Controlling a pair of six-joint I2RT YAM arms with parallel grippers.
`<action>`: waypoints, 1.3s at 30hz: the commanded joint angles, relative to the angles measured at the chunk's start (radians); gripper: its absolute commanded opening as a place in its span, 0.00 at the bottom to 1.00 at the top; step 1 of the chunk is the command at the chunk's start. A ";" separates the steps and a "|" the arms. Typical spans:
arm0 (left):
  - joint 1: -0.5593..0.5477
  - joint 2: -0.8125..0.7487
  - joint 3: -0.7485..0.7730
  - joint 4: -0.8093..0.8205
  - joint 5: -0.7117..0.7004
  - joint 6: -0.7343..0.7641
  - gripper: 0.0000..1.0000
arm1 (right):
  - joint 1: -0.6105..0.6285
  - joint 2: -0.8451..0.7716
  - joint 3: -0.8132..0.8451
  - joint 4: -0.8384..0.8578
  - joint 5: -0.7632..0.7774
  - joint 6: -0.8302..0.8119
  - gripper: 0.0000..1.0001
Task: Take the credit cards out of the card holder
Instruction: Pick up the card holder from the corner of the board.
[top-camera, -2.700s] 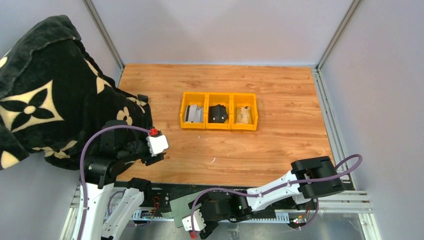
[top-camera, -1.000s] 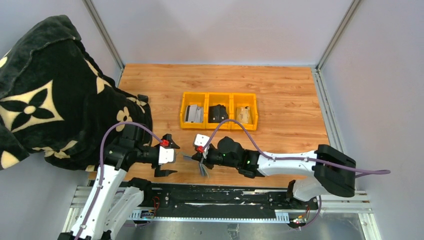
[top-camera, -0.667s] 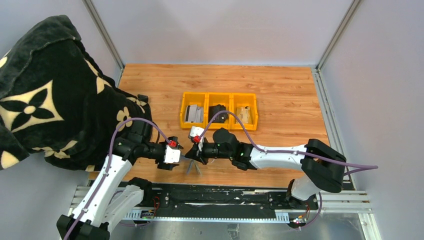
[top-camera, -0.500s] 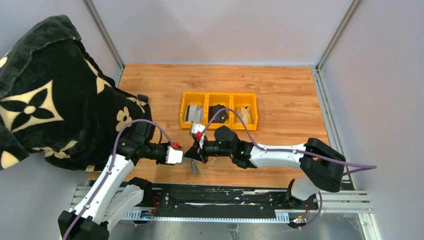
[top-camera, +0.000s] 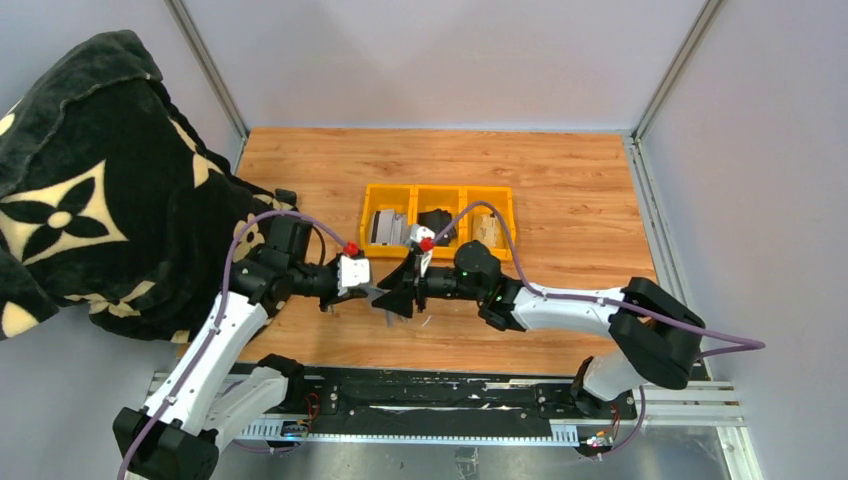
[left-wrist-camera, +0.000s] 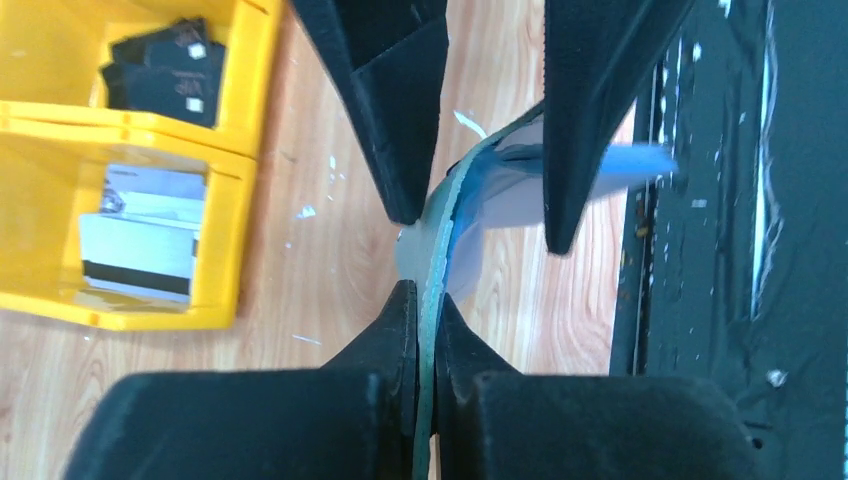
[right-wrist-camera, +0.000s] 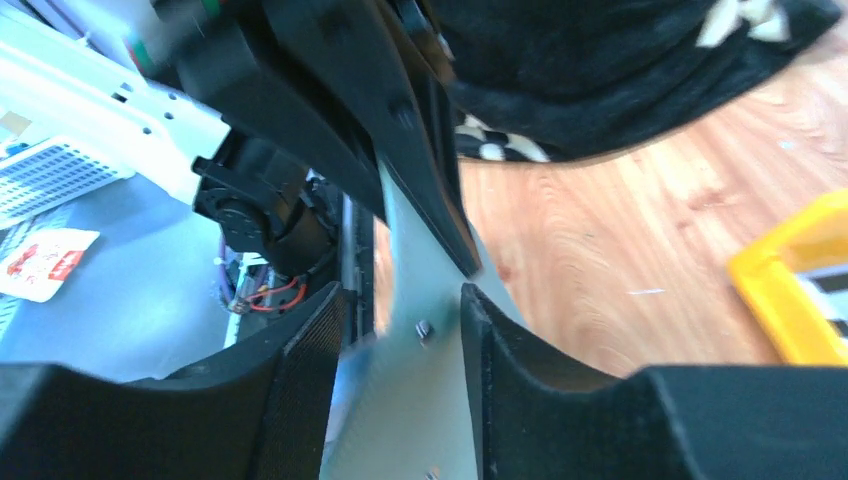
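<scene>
The card holder (left-wrist-camera: 432, 250) hangs just before the tray (top-camera: 438, 256), its edge pinched tight in the left gripper (left-wrist-camera: 425, 305). The left wrist view shows it edge-on and curved; the right wrist view shows its flat face. The right gripper (right-wrist-camera: 400, 300) straddles it, jaws apart.

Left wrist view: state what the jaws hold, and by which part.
The left jaws pinch the card holder by its edge; the right jaws stand open around it.
</scene>
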 joint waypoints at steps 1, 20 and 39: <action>-0.005 0.042 0.133 -0.039 0.083 -0.188 0.00 | -0.076 -0.100 -0.111 0.134 -0.068 0.118 0.56; -0.006 0.035 0.284 -0.071 0.239 -0.393 0.00 | -0.088 -0.442 -0.237 0.002 -0.129 0.060 0.51; -0.006 0.031 0.271 -0.071 0.231 -0.390 0.00 | -0.081 -0.429 -0.162 -0.097 -0.076 0.001 0.62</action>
